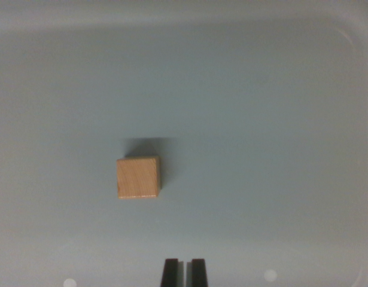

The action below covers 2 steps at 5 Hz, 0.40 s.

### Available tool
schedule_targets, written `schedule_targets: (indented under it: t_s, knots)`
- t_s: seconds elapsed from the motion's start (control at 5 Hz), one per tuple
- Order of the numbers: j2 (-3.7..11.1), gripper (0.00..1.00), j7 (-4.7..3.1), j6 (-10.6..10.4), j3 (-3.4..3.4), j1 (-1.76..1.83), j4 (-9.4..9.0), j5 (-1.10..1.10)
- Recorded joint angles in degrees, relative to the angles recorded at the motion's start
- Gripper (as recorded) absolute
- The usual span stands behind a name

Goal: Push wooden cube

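A light wooden cube (137, 177) rests on a pale grey-blue surface, a little left of the wrist view's middle, with a soft shadow above it. My gripper (184, 272) shows at the bottom edge as two black fingertips standing close together with only a thin gap, nothing held between them. The gripper sits below the cube and to its right in the wrist view, apart from it.
The pale surface (261, 119) looks like the floor of a shallow tray, with a lighter raised rim (172, 18) along the top and a curved corner (351, 42) at the upper right. Two small bright spots (270, 275) lie near the bottom edge.
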Motion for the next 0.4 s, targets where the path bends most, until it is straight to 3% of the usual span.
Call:
schedule_targets:
  t_s: [0.2,0.4]
  knots:
    - [0.0,0.0,0.0,0.0,0.0,0.0,0.0,0.0]
    - [0.34,0.0,0.18,-2.13,0.19,0.16,-1.82,-0.08]
